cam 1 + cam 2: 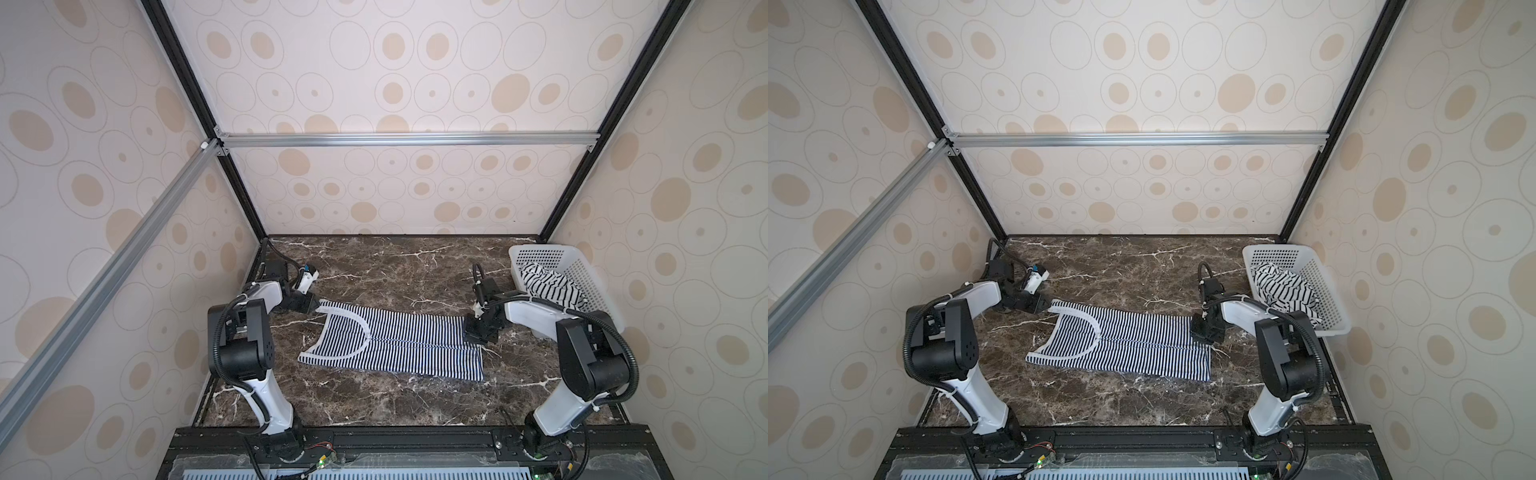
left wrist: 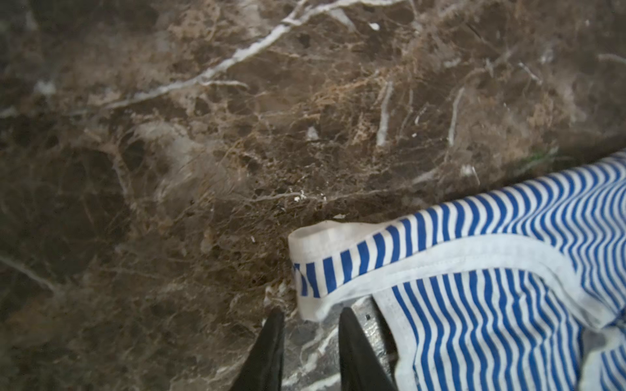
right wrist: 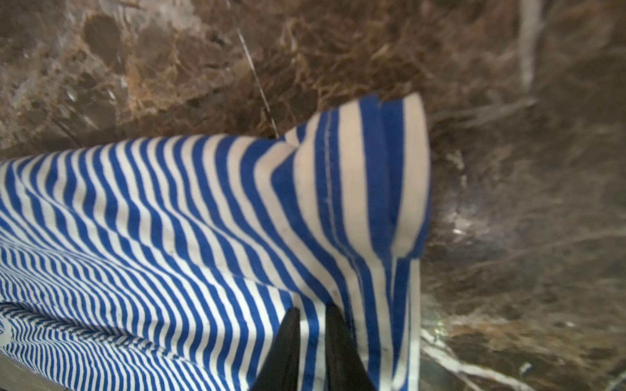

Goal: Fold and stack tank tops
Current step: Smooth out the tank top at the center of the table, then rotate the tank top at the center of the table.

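A finely striped navy-and-white tank top (image 1: 399, 345) (image 1: 1129, 345) lies flat across the middle of the marble table, straps toward the left. My left gripper (image 1: 312, 306) (image 2: 310, 316) is open just short of the far strap's end (image 2: 338, 257), with only bare marble between its fingers. My right gripper (image 1: 473, 332) (image 3: 311, 311) is part open on the far hem corner of this top (image 3: 169, 220), and the fabric rises in a ridge ahead of the fingers. The other tank top (image 1: 548, 286) (image 1: 1283, 291), white with wider black stripes, lies crumpled in the basket.
A white perforated basket (image 1: 540, 253) (image 1: 1275, 253) stands tilted at the back right corner against the wall. Patterned walls close in the table on three sides. A black rail (image 1: 395, 436) runs along the front edge at the arm bases.
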Robot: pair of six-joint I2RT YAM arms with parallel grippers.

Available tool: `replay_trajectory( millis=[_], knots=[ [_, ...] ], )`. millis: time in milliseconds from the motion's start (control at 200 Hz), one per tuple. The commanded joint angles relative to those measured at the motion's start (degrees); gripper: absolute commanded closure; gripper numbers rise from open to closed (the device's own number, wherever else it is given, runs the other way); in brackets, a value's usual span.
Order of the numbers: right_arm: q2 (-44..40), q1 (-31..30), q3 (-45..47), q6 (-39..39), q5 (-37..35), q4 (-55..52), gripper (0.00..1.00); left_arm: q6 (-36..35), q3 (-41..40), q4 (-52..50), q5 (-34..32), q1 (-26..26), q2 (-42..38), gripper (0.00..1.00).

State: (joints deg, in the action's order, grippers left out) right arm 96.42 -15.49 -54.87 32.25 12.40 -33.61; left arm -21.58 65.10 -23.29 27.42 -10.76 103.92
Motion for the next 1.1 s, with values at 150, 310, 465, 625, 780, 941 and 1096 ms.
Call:
replay_trajectory(
  millis=[150,310,465,625,780,941,1096],
  knots=[
    [-3.76,-0.25,-2.21,0.18,-1.58,-4.95,0.80,1.36,-1.40,2.58,-3.48,-0.42,-3.02,0.63],
    [-2.28,-0.25,-5.06,-0.57,-2.12,-5.94,0.80,0.90,-2.05,0.10,3.04,2.69,-6.05,0.65],
    [-0.01,-0.25,-6.90,-0.95,-3.07,-5.44,0.81,-0.92,-3.43,-1.77,5.06,8.98,-7.52,0.68],
    [3.65,-0.25,-9.66,-1.47,-3.50,-4.65,0.83,-2.94,-6.64,-2.88,3.98,16.03,-7.91,0.70],
    [7.18,-0.25,-12.17,-1.80,-3.79,-4.27,0.84,-4.17,-10.22,-3.35,2.93,19.84,-8.28,0.73],
    [9.22,-0.25,-12.48,-2.01,-4.73,-4.76,0.85,-5.03,-13.02,-3.52,0.68,20.64,-9.77,0.74],
    [8.66,-0.16,-10.93,-2.02,-5.96,-4.89,0.85,-5.03,-13.37,-2.97,-4.38,21.55,-9.27,0.74]
  ],
)
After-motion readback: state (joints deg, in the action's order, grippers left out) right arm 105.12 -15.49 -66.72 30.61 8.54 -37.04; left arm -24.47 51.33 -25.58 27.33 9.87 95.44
